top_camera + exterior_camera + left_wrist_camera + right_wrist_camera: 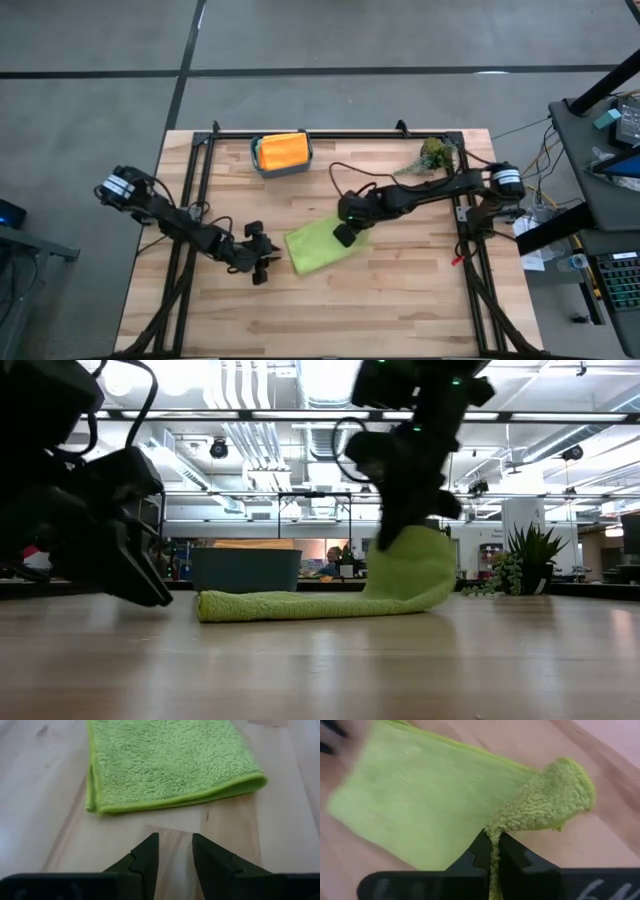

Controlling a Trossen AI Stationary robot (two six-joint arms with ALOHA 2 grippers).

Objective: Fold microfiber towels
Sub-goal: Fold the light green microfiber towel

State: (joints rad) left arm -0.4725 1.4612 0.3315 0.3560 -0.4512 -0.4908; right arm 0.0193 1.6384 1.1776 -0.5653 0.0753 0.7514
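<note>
Left gripper (262, 262) sits low at the near left, just beside the lime green towel (318, 246), fingers parted and holding nothing. Right gripper (492, 851) is clamped on the towel's right edge mid-table, lifting it into a hump. Risk, I'd say: thin pinch slips or drags the towel skewed; orange towel (281, 150) waits in the far bin (283, 168).

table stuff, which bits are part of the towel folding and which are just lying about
Part of the job:
lime green towel, pinched by the right gripper
left gripper, beside the towel, not touching it
orange towel

Lying about:
teal bin holding the orange towel
plant sprig
</note>
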